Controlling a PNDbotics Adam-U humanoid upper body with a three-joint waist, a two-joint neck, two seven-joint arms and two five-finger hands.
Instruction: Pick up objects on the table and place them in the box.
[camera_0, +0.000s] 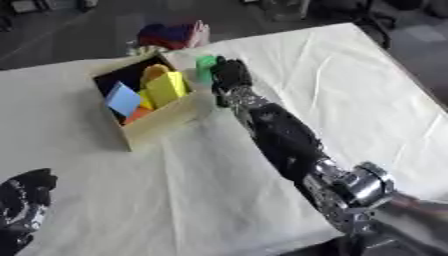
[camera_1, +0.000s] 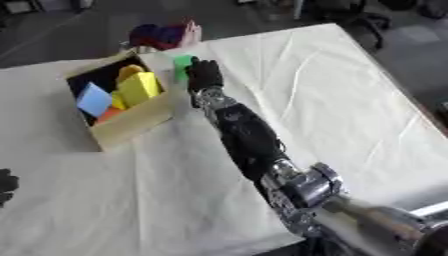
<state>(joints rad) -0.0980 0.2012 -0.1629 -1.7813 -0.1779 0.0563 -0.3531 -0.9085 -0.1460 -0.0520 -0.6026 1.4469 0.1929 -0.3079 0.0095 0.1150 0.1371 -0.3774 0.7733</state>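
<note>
- The right hand (camera_0: 229, 74) reaches to the green object (camera_0: 206, 66) just beside the box (camera_0: 162, 122), at its far right corner; whether its fingers are clamped on the object, I cannot tell.
- If the hold is only partial, the object could slip and fall outside the box wall; the yellow block (camera_0: 164, 87) and blue block (camera_0: 123, 99) inside stand tall, so it may also bounce off them.
- The left hand (camera_0: 24, 197) rests at the lower left, fingers curled, holding nothing.

No text, label, brand, number or sign is showing legibly anywhere in either view. The box (camera_0: 156, 125) just left of the right hand (camera_0: 229, 75) is showing plain walls with no print that can be made out, and the coloured pieces lying in it are showing plain faces. The green object (camera_0: 205, 66) at the hand's fingers is bearing no readable mark, and the white cloth (camera_0: 350, 90) is carrying no lettering.
</note>
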